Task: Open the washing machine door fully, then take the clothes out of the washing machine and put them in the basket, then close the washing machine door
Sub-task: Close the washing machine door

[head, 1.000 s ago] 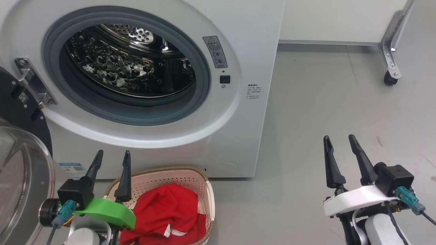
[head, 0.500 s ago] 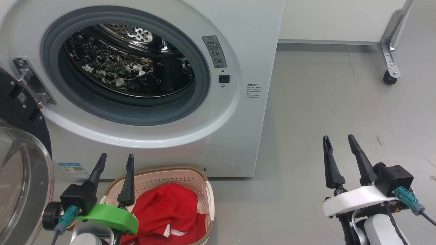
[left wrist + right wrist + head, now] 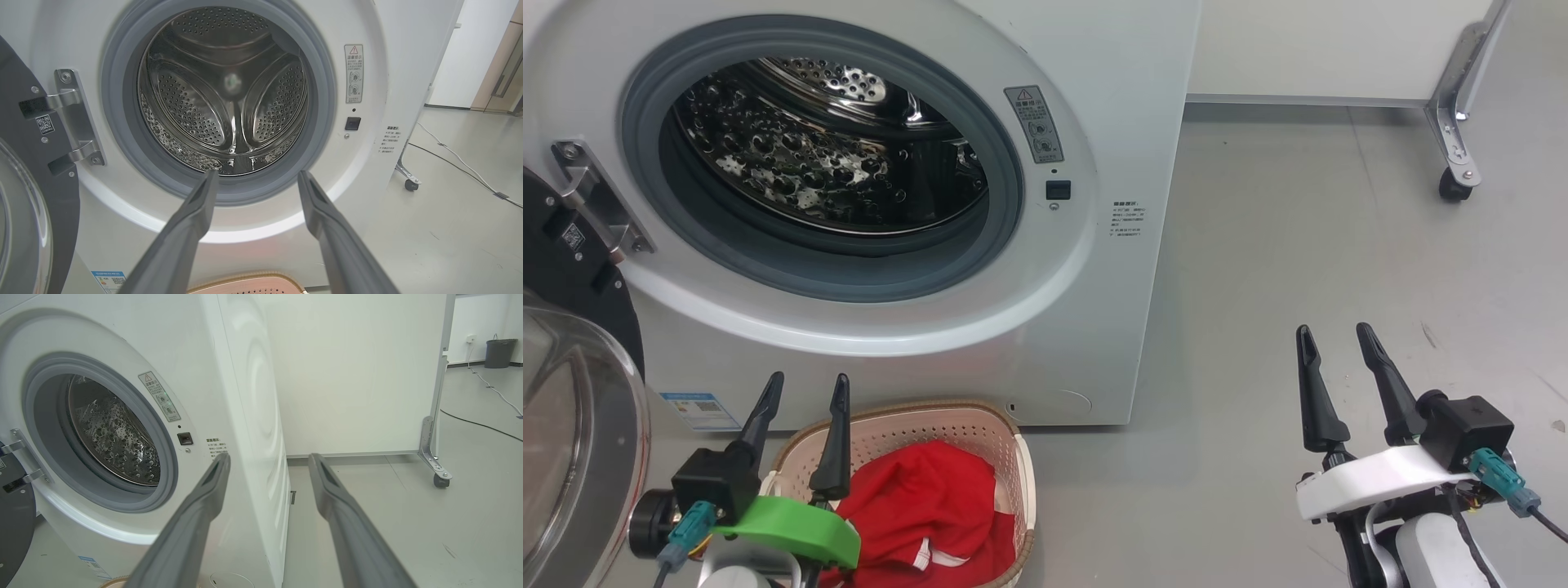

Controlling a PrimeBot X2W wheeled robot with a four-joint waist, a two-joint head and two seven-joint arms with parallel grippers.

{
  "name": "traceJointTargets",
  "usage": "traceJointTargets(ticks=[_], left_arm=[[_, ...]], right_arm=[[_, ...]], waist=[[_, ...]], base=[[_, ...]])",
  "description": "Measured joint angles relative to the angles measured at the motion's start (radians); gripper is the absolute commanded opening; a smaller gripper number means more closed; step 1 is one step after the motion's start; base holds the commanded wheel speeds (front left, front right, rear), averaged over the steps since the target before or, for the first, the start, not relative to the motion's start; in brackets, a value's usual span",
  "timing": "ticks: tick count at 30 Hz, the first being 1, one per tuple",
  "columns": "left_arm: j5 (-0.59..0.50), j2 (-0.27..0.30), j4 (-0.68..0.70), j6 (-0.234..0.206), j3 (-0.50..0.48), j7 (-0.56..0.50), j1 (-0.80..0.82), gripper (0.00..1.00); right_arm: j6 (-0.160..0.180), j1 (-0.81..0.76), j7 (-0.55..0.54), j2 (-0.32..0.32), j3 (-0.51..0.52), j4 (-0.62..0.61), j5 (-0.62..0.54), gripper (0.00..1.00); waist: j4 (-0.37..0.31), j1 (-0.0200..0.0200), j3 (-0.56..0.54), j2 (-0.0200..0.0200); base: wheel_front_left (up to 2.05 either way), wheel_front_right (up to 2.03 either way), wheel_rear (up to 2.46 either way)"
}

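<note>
Grey floor point(image 3: 1298, 245): red fabric clothes point(image 3: 923, 506) lie in a cream perforated basket point(image 3: 968, 429) before the white front-loading washing machine point(image 3: 1119, 106), black-rimmed glass door point(image 3: 572, 408) open; my left gripper point(image 3: 809, 377) and right gripper point(image 3: 1334, 328) spread, empty.

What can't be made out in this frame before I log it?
Clothes: head view, lower part behind the left end effector and the bottom edge; garment count unclear.
Door: head view, cut by the left edge; opening angle unclear.
Warning label: head view, print too small.
Drum: left wrist view, front floor behind the grey seal.
</note>
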State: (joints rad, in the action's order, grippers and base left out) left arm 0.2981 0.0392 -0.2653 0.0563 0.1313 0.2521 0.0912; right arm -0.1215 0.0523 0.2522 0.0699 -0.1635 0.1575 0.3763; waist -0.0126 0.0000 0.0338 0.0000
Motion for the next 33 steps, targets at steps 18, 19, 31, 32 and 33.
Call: traceJointTargets(ticks=[18,19,31,32,33], left_arm=[[0.018,0.0,0.014,-0.009,0.013,0.0,-0.015,1.0],[0.018,0.0,0.014,-0.009,0.013,0.0,-0.015,1.0],[0.025,0.0,0.018,-0.017,0.021,0.0,-0.019,1.0],[0.025,0.0,0.018,-0.017,0.022,0.0,-0.019,1.0],[0.025,0.0,0.018,-0.017,0.022,0.0,-0.019,1.0]], right_arm=[[0.0,0.0,0.0,-0.003,-0.001,0.0,0.0,1.0],[0.0,0.0,0.0,-0.003,-0.002,0.0,0.0,1.0],[0.0,0.0,0.0,-0.003,-0.004,0.0,-0.002,1.0],[0.0,0.0,0.0,-0.003,-0.004,0.0,-0.002,1.0],[0.0,0.0,0.0,-0.004,-0.005,0.0,-0.002,1.0]], waist=[[-0.004,0.0,0.0,0.0],[-0.004,0.0,0.0,0.0],[-0.005,0.0,0.005,0.0],[-0.005,0.0,0.005,0.0],[-0.005,0.0,0.005,0.0]], base=[[-0.01,0.01,0.0],[-0.15,0.15,0.0],[-0.42,0.42,0.0],[-0.69,0.69,0.0],[-0.73,0.73,0.0]])
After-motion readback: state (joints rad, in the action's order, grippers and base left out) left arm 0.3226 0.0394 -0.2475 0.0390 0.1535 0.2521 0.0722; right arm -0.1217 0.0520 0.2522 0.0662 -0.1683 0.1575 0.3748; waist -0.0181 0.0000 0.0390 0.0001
